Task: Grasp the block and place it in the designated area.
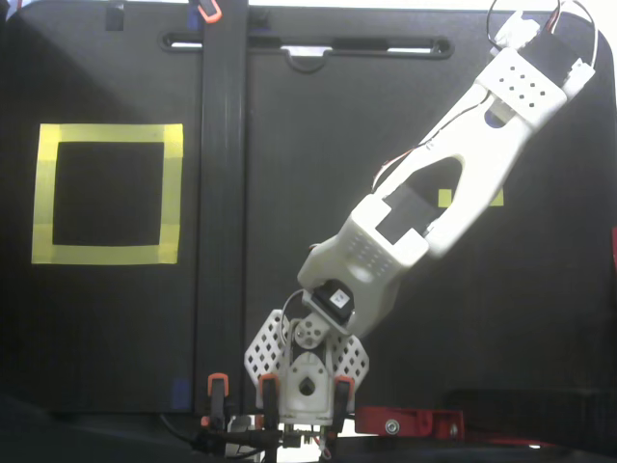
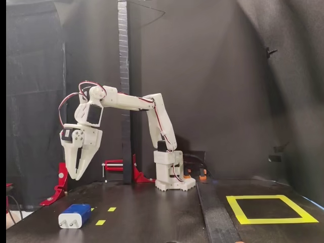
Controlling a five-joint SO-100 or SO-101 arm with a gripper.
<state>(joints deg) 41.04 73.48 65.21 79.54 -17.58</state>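
Blue plastic with a white end face, the block [image 2: 75, 215] lay flat on the black table [image 2: 152, 212] at the near left of the side-on fixed view, just beside two small yellow tape marks [image 2: 106, 215]. From above it could not be seen; the arm [image 1: 453, 183] covered that corner. It looked like a small rigid plug body: probably light, stiff and not fragile, though the smooth rounded shell might slip under narrow fingers. The safest hold seemed to be across its two long flat sides near the middle, clear of the white end; any prongs there were too small to make out.

White and empty, the gripper [image 2: 77, 174] hung above and a little behind the block, well apart from it, fingers pointing down. The fingers appeared only narrowly parted, touching nothing, and would likely need to spread wider to straddle the block.

Far across the table lay the yellow tape square [image 2: 271, 209] [image 1: 106, 193], empty.
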